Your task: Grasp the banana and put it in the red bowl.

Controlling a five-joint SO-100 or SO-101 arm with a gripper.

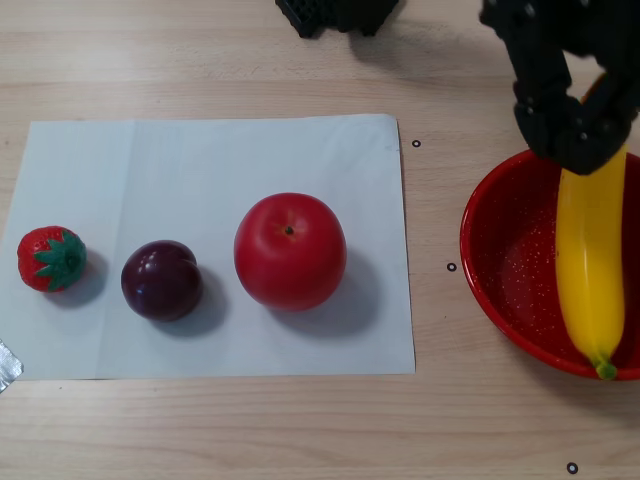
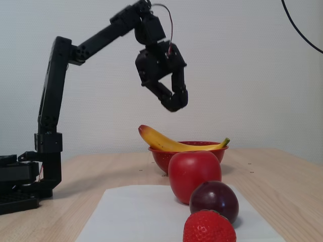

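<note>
The banana [image 2: 171,143] lies in the red bowl [image 2: 160,157], its orange-red tip jutting over the rim at 9 o'clock in the fixed view and its green stem poking above the rim at 3 o'clock. In the other view the banana [image 1: 590,265] runs from 12 to 6 o'clock across the red bowl [image 1: 495,270], stem end resting on the rim at 6 o'clock. The claw [image 2: 175,103] hangs well above the fruit with its fingertips drawn together, holding nothing. On the white paper sheet [image 1: 200,170] spread on the wooden worktop [image 1: 220,60] sit a red apple [image 1: 290,251], a dark plum [image 1: 161,280] and a strawberry [image 1: 51,258], in a row apart from each other.
</note>
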